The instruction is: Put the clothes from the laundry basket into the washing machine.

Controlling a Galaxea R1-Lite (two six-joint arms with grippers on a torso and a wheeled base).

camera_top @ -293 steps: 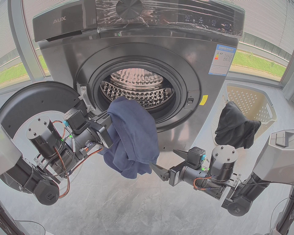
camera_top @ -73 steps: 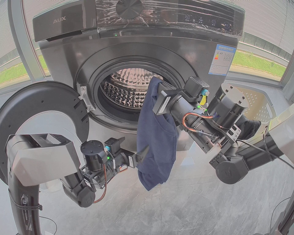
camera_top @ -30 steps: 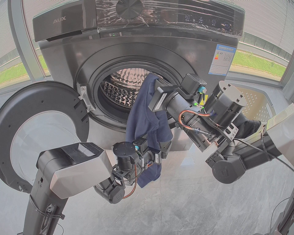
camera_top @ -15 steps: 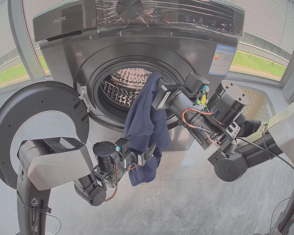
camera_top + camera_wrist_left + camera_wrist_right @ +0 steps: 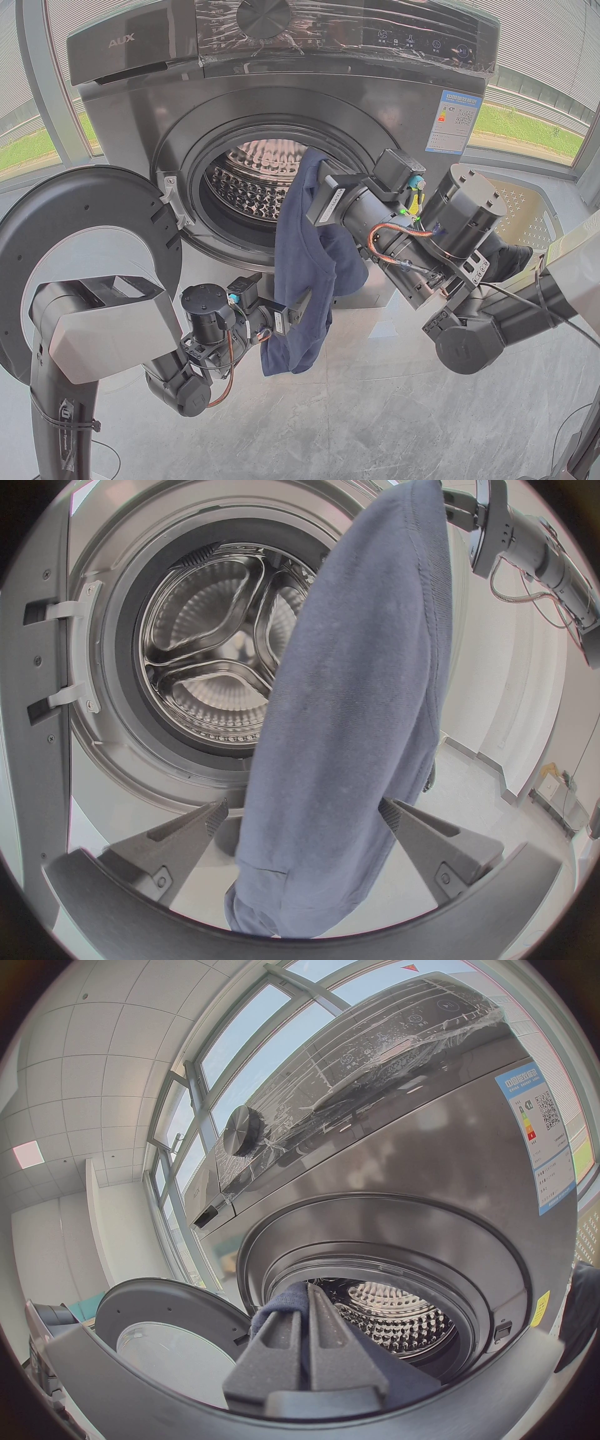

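Navy shirt (image 5: 312, 262) clamped in right gripper (image 5: 305, 1316), left gripper (image 5: 300, 804) spread around it

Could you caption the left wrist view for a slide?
Open left gripper straddles the blue garment hanging before the open drum.

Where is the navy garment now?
Head view, centre: the navy garment hangs from the right gripper before the open washing machine, its lower part between the jaws of the left gripper.

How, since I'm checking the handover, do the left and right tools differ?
The right tool is shut on the top of the blue garment; the left tool is open, straddling its lower part. The right tool is at the drum opening; the left tool sits lower, below it. Both are at the same garment.
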